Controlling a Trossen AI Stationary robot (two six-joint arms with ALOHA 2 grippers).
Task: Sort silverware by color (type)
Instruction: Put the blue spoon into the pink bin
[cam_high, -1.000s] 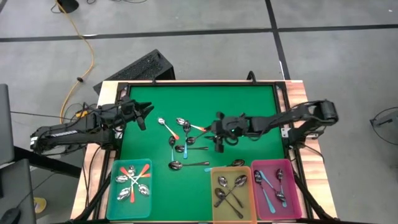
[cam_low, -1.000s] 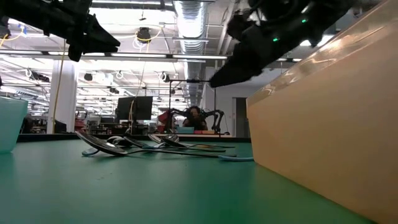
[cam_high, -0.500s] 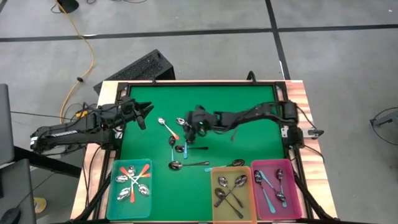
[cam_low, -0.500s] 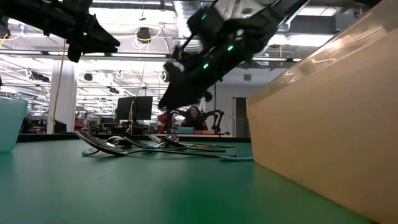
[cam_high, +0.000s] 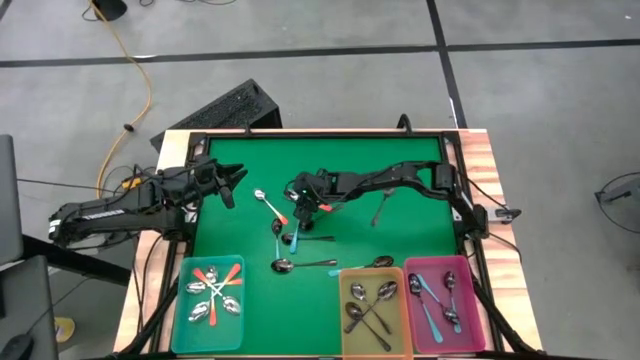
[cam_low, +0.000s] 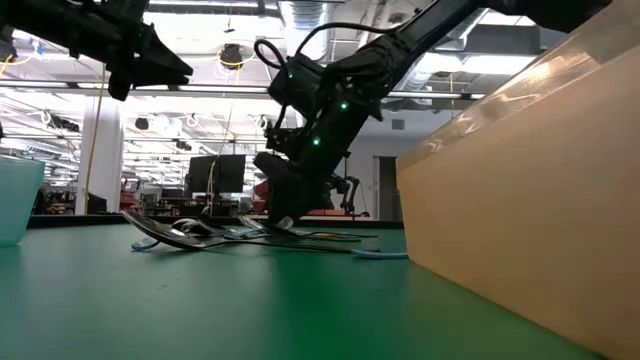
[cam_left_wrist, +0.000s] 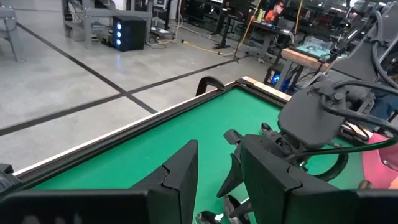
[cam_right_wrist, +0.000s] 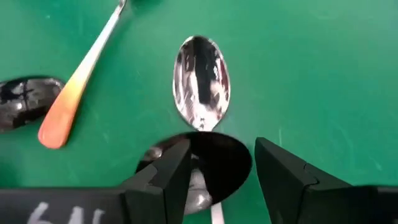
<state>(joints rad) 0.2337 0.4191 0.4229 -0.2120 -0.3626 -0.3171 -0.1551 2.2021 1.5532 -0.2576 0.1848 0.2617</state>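
Just below the open right gripper (cam_right_wrist: 217, 180) lie two spoons (cam_right_wrist: 200, 82).

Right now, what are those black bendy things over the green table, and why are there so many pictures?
They are two robot arms, each ending in a two-finger claw. One picture looks down from above, one looks across the table top, and two come from cameras on the arms' wrists. Spoons lie loose on the green table; more sit sorted in a teal bin, a yellow bin and a pink bin. The right claw is open just above the loose spoons, holding nothing. The left claw waits near the table's left edge, empty too.
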